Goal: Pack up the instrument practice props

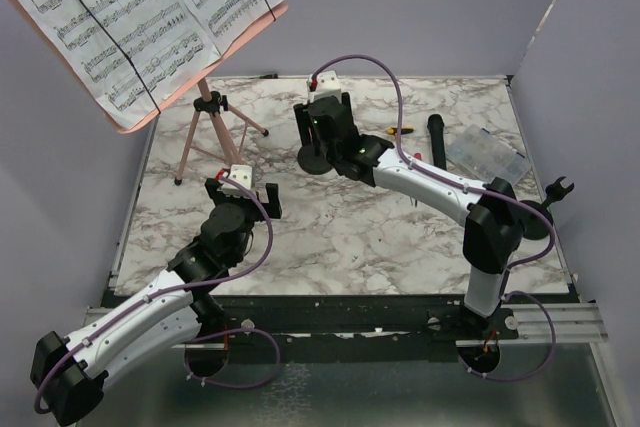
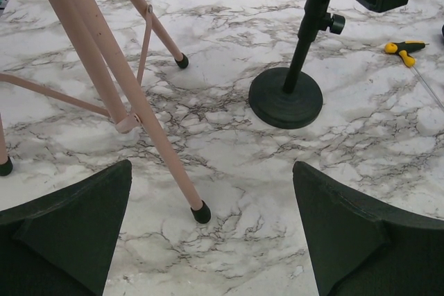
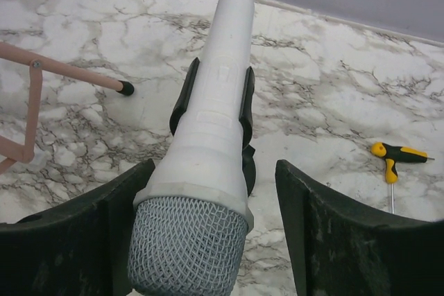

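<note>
Right hand (image 3: 214,171): fingers astride white microphone (image 3: 215,102), gap showing on one side, not yet clamped. Microphone sits clipped in its holder (image 2: 286,98), just right of pink music rest (image 1: 196,127). Left hand (image 2: 211,166): wide, empty, by the rest's near leg. Packed, by appearance: nil; all props out on table (image 1: 330,237). Count: rest, one, upright; sheet-music pages (image 1: 120,17), two showing, on it; microphones, two, black microphone (image 1: 437,137) lying farther right; holders, two, second holder (image 1: 545,217) farthest right.

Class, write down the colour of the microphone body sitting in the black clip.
The microphone body is white; clearest in the right wrist view.
</note>
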